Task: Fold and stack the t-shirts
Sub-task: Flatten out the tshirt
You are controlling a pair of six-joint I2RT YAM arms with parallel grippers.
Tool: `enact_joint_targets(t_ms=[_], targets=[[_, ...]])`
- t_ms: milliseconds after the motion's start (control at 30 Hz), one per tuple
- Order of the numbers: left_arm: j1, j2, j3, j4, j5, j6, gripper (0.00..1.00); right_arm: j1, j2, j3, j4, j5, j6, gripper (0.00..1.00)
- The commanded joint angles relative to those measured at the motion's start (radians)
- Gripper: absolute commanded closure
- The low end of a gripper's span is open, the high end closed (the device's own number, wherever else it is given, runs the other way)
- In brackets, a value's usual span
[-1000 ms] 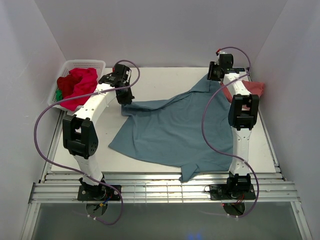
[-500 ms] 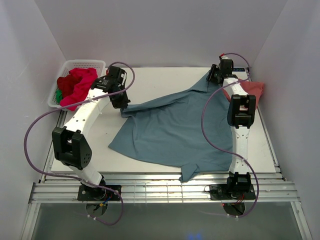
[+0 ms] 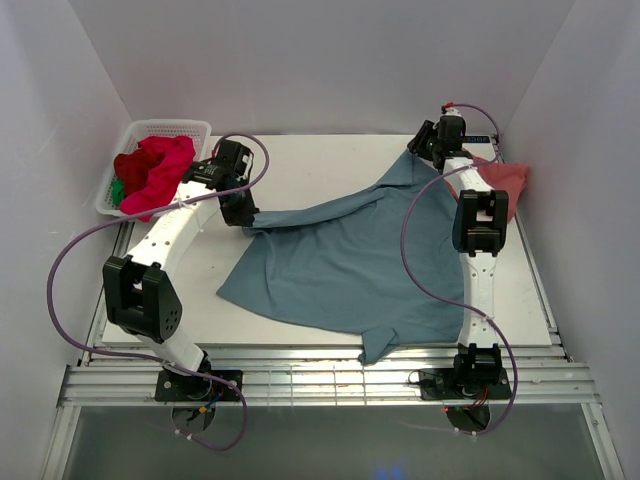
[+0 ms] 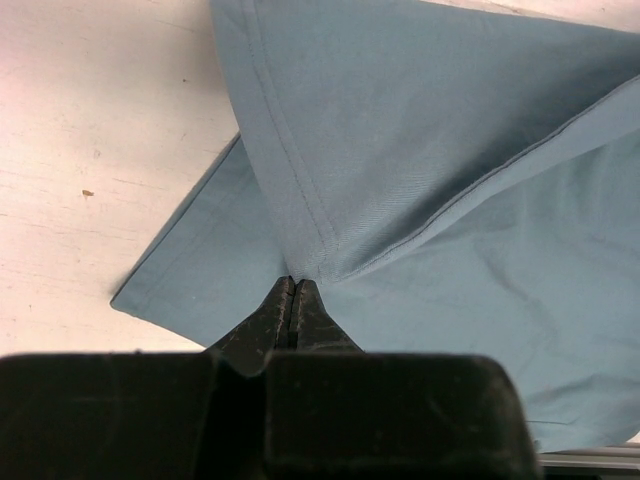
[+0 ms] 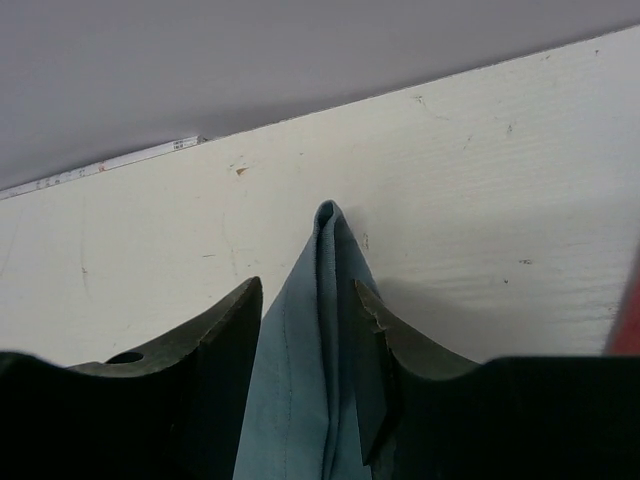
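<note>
A large teal-blue t-shirt (image 3: 340, 260) lies spread over the middle of the table. My left gripper (image 3: 243, 213) is shut on its left corner; in the left wrist view the tips (image 4: 293, 285) pinch the hem of the cloth (image 4: 450, 150). My right gripper (image 3: 418, 152) is at the far edge, its jaws partly apart around a corner of the same shirt (image 5: 310, 350) that lies loose between them. The fabric runs as a ridge between the two grippers. A salmon-pink t-shirt (image 3: 505, 178) lies at the far right, beyond the right arm.
A white lattice basket (image 3: 170, 127) at the far left holds a bright red t-shirt (image 3: 158, 170) and a bit of green cloth (image 3: 118, 188). Walls close in the table on the left, back and right. The right gripper is close to the back wall.
The left arm's elbow swung left and down, and its gripper shifted slightly. The right gripper moved farther back. The shirt's top edge now runs straighter between them.
</note>
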Motion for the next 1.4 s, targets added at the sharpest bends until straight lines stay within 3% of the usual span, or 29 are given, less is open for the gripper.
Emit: enact_joint_targets(t_ms=[0, 167, 333, 433, 767, 1067, 1200, 1367], targets=[[-0.001, -0.039, -0.001, -0.006, 0.003, -0.010, 1.00, 0.011, 0.038, 0.033, 0.064, -0.012, 0.049, 0.54], [-0.001, -0.039, 0.007, -0.009, 0.008, -0.017, 1.00, 0.017, 0.057, 0.041, 0.061, -0.016, 0.050, 0.56], [-0.001, -0.044, -0.004, -0.009, 0.005, -0.023, 1.00, 0.026, 0.040, 0.014, 0.083, -0.019, 0.044, 0.86], [-0.001, -0.045, -0.011, 0.005, -0.012, -0.023, 1.00, 0.031, 0.003, -0.035, 0.135, -0.016, 0.044, 0.92], [0.035, 0.057, -0.007, 0.232, -0.245, 0.042, 1.00, 0.034, -0.153, -0.062, 0.159, 0.018, 0.030, 0.92], [0.160, 0.281, 0.116, 0.395, -0.224, 0.089, 1.00, 0.034, -0.265, -0.094, 0.168, -0.031, 0.052, 0.92], [0.184, 0.407, 0.234, 0.416, -0.213, 0.117, 1.00, 0.034, -0.285, -0.097, 0.178, -0.039, 0.061, 0.92], [0.219, 0.551, 0.510, 0.398, -0.178, 0.141, 1.00, 0.034, -0.250, -0.022, 0.158, -0.056, 0.081, 0.92]])
